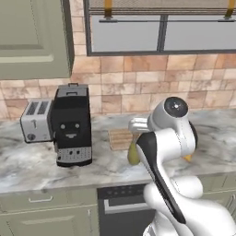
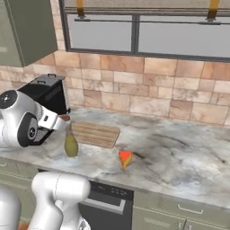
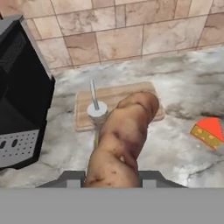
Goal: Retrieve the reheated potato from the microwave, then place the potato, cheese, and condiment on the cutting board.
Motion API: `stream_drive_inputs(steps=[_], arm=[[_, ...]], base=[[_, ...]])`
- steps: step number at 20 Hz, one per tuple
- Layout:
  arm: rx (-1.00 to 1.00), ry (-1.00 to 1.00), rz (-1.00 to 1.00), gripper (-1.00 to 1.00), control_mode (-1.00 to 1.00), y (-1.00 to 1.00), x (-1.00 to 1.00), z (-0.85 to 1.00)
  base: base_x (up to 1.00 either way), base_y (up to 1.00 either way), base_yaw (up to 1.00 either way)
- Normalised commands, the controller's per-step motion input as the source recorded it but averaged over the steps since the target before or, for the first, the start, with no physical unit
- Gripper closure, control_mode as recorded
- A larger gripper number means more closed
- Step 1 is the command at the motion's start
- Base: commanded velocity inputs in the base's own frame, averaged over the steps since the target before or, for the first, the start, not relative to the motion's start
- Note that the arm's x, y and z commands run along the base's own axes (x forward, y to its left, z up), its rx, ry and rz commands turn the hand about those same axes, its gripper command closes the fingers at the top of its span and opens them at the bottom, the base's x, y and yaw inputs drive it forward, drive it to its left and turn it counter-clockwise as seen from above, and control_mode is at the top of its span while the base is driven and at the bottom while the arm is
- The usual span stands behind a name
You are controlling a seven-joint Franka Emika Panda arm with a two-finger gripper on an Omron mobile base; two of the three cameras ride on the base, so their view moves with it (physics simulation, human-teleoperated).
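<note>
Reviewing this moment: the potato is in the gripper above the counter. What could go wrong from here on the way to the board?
The condiment stands just in front of the cutting board, under the gripper shut on the potato; lowering could knock it over.

The potato sticks out far past the fingertips, so it might tip or slip.

The cheese sits near the counter's front edge; a nudge might push it off.

The cutting board (image 2: 95, 133) lies on the counter (image 2: 179, 152), right of the coffee machine (image 1: 71, 125). The condiment (image 2: 70, 143) stands just before the board's left end; the cheese (image 2: 125, 158) sits before its right corner (apart from it). The toaster (image 1: 37, 120) stands left of the machine.
</note>
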Motion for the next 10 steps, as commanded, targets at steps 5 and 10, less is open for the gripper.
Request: stream_drive_inputs(steps=[5, 10], arm=[[0.0, 0.0, 0.0, 1.0, 1.0, 0.0, 0.0, 0.0], [0.0, 0.0, 0.0, 1.0, 1.0, 0.0, 0.0, 0.0]], base=[[0.3, -0.22, -0.23], [0.36, -0.18, -0.09]])
